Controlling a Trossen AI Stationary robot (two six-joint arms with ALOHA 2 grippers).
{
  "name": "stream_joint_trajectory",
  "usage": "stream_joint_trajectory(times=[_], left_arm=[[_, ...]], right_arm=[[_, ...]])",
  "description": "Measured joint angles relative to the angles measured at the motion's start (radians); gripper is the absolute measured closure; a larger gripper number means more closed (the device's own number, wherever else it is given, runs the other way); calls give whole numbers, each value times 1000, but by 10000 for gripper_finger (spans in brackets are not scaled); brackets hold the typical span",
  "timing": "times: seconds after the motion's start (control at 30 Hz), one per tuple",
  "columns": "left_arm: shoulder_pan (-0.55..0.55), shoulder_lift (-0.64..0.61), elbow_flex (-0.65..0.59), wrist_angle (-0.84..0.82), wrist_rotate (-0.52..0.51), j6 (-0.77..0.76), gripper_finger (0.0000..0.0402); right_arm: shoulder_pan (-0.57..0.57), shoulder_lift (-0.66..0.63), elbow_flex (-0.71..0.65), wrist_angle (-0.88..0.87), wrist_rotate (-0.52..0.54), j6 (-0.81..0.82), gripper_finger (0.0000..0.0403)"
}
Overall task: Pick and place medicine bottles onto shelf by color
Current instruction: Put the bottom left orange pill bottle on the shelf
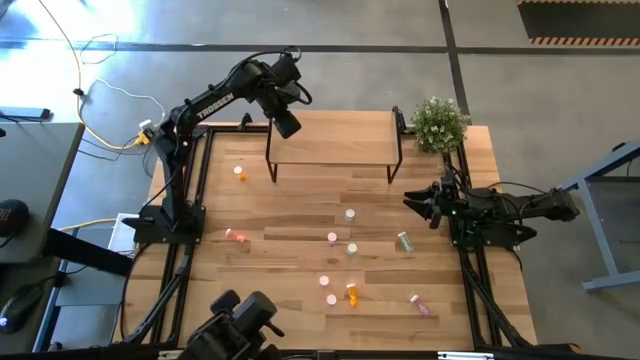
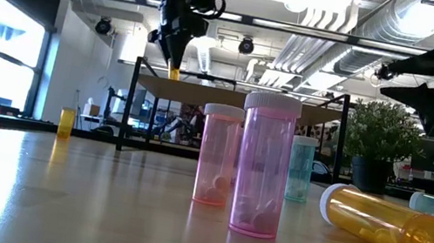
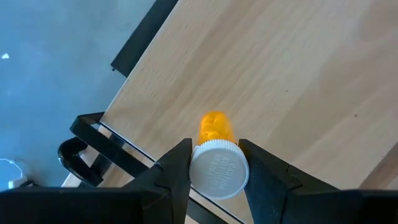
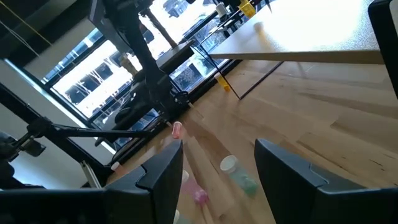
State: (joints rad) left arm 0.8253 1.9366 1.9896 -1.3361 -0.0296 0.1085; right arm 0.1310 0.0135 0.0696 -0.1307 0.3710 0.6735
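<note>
The left gripper (image 3: 214,168) clamps an orange bottle (image 3: 214,134) by its white cap, holding it over the shelf (image 1: 330,140) near the left end, close to the board's edge. Most of the bottle's body hides behind the cap, and whether its base touches the board cannot be told. The rest of the shelf top lies bare. The right gripper (image 4: 217,165) hangs with fingers apart above the table's right side, beside a teal bottle (image 1: 404,241).

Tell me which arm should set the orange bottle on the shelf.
Left. The left gripper is shut on the orange bottle above the shelf at its left end. The right gripper waits open, off the shelf's right side.
</note>
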Motion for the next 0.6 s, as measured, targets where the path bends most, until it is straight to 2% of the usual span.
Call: stream_joint_trajectory(times=[0.6], left_arm=[[0,29,1,5,-16,18,287]], right_arm=[[0,0,0,0,1,0,212]])
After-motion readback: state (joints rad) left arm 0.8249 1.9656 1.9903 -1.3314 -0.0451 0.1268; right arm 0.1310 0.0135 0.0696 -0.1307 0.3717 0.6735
